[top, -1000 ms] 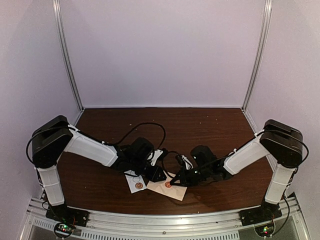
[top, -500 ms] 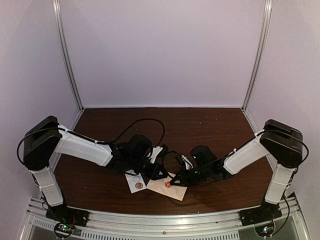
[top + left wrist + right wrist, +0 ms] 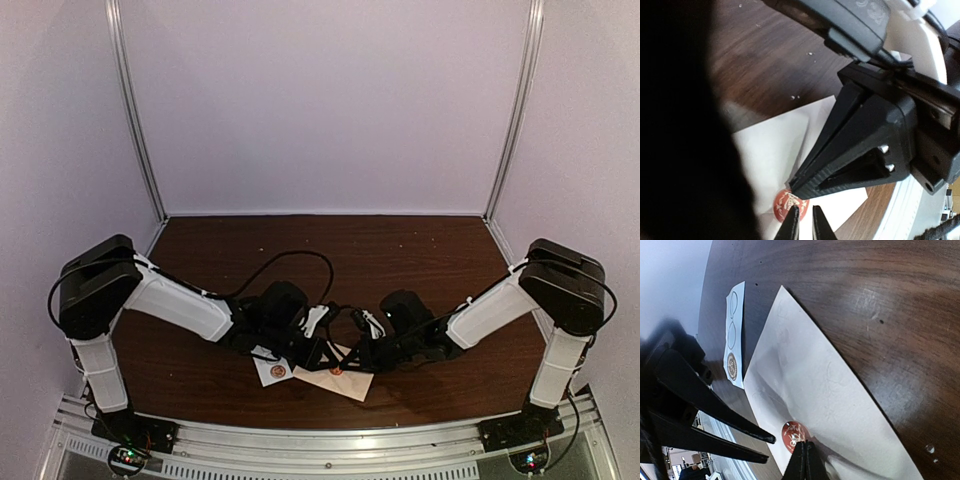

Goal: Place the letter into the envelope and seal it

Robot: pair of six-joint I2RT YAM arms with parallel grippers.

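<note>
Dark wood table [image 3: 420, 260] carries the envelope [image 3: 815, 385], lying flat near the front edge between both arms. Right gripper [image 3: 803, 454], clenched and empty, and left gripper [image 3: 768, 449], narrowly parted and empty, converge beside the sticker strip [image 3: 734, 335] on the envelope's red seal [image 3: 794, 432].

The envelope [image 3: 348, 385] lies on the surface [image 3: 400, 250] near its front edge, with the sticker strip [image 3: 272, 368] just left of it.
</note>
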